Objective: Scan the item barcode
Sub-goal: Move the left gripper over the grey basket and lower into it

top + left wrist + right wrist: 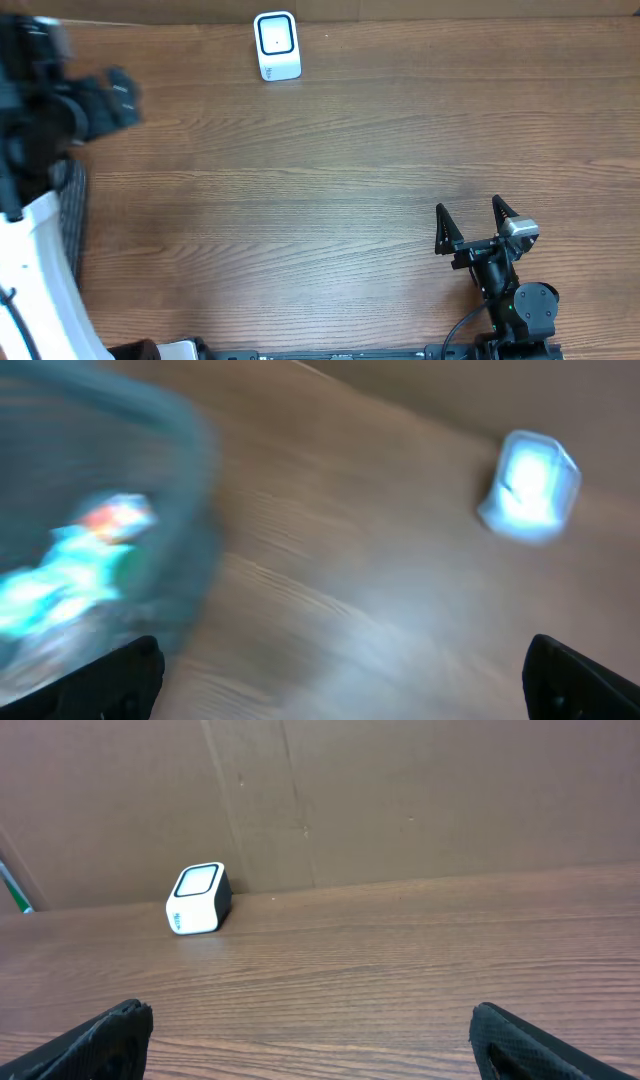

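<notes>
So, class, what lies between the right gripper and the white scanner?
Only bare table lies between the right gripper and the scanner, as the overhead and right wrist views show.

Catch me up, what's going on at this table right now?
Nothing is held yet. Both tools are open and empty. The right tool sits near the front edge of the table. The left tool, at the far left, faces a bluish container with something colourful inside, too blurred to identify. The white scanner stands at the back edge with no item near it.
</notes>
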`<action>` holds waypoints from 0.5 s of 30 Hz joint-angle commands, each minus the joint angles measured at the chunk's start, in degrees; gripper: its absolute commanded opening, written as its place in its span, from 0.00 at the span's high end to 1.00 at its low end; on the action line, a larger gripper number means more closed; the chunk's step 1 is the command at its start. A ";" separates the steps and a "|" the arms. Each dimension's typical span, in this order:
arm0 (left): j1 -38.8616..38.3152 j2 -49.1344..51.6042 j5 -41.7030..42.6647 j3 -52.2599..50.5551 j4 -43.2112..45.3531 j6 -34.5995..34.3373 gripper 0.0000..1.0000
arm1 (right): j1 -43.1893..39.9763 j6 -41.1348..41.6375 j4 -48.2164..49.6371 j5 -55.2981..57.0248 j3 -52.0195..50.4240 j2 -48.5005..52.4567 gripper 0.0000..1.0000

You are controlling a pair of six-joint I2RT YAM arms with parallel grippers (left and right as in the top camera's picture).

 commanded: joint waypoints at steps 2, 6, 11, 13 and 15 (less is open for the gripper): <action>12.79 0.04 -12.02 3.30 -1.60 -13.25 0.01 | 0.11 0.15 0.26 0.11 -0.61 -0.42 0.00; 26.47 1.11 -11.37 0.20 -2.97 -19.28 0.00 | 0.11 0.15 0.26 0.11 -0.61 -0.42 0.00; 37.88 1.31 -9.57 -14.69 -0.68 -19.47 0.00 | 0.11 0.17 0.26 0.11 -0.61 -0.42 0.00; 40.70 1.31 -9.53 -21.64 2.84 -16.83 0.00 | 0.11 0.17 0.26 0.13 -0.61 -0.42 0.00; 42.01 1.31 -9.55 -26.10 6.05 -13.55 0.00 | 0.11 0.17 0.26 0.11 -0.61 -0.42 0.00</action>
